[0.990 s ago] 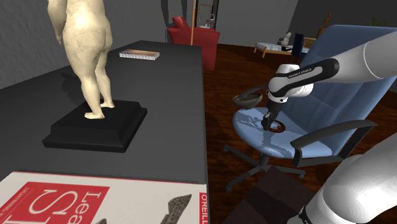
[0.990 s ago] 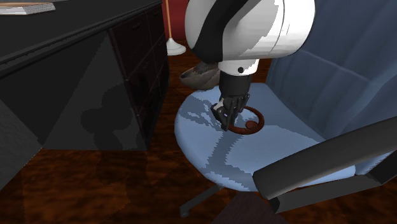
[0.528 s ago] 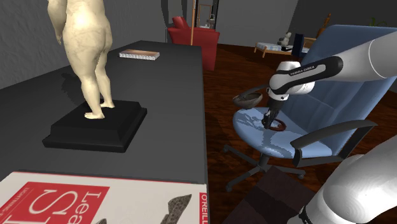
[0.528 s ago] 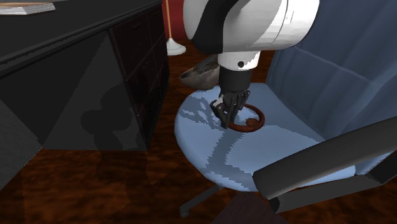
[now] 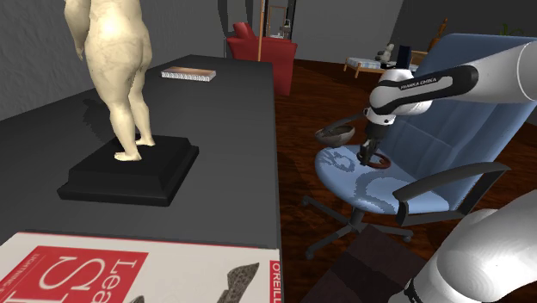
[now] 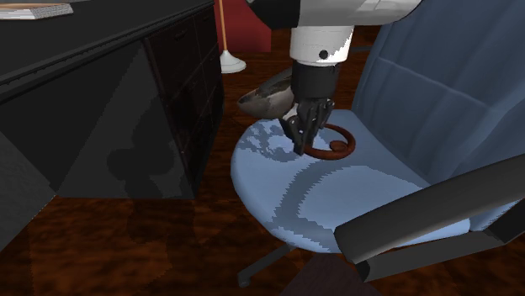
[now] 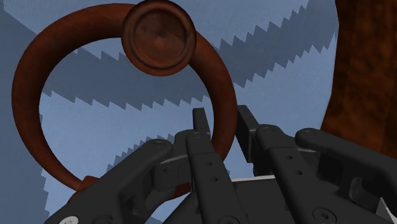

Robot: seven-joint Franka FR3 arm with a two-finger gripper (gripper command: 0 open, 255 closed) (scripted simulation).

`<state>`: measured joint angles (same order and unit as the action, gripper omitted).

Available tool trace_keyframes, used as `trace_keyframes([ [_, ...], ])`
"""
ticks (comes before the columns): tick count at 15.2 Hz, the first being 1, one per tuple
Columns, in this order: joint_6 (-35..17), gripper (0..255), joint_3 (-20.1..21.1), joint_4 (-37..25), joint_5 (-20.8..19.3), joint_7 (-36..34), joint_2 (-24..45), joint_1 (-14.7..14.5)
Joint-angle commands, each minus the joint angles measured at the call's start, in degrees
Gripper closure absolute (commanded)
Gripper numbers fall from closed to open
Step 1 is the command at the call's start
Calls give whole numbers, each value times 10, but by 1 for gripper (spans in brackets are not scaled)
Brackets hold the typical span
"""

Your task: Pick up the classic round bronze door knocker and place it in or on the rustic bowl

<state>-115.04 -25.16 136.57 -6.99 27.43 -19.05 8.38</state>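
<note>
Wrist view: the tool point(image 7: 222, 121) grips the rim of the reddish-brown ring door knocker point(image 7: 159, 39), with the round boss opposite the grip. Second exterior view: the knocker sits over the blue chair seat point(image 6: 336, 202), near the dark bowl point(image 6: 262, 101) at the seat's edge and outside it.

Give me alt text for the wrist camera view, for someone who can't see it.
The black gripper clasps the rim of a reddish-brown ring door knocker, its round boss on the ring's far side. A blue chair seat lies behind.
</note>
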Motion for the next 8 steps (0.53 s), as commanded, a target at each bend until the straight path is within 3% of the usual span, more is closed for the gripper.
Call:
trace_keyframes([
  [1, 15, 255, 2, -10, -1, -1, -5, 0],
  [8, 72, 255, 10, -51, -1, -5, -21, 0],
])
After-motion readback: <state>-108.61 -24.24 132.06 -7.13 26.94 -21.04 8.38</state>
